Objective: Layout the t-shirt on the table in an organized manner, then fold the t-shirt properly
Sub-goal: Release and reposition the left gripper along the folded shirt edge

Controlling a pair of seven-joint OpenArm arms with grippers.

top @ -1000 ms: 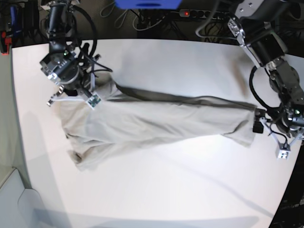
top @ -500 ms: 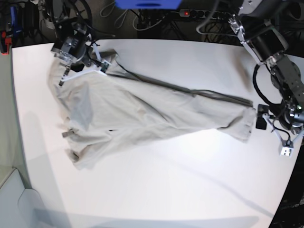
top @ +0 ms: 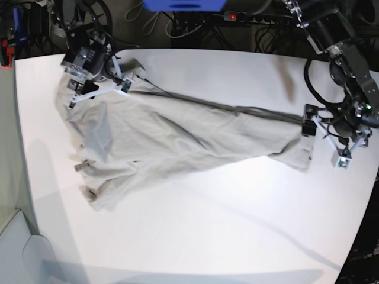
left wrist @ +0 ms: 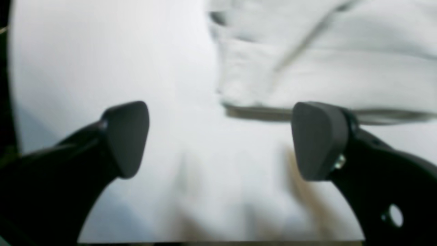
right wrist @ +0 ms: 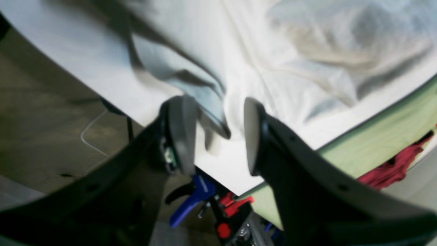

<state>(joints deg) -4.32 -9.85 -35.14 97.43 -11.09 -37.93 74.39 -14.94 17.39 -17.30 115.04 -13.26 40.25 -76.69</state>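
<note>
Grey-beige cotton, the short-sleeved t-shirt (top: 177, 139) lies rumpled and stretched in a long band across the far half of the large white matte table (top: 195, 236), running from the far-left corner towards the right edge. Its wider, bunched end sits by the left edge; its narrower end tapers off near the right edge.

At the far-left corner the right gripper (top: 98, 89) is above the shirt's upper edge. In the right wrist view its two dark fingers (right wrist: 181, 133) stand apart, with a fold of the cloth between them touching neither pad, so it reads as released.

Near the right edge, the left gripper (top: 325, 136) sits just beside the shirt's narrow end. The left wrist view shows its jaws spread wide over bare table, the cloth's hem (left wrist: 307, 114) lying just beyond the fingertips, nothing gripped.
</note>
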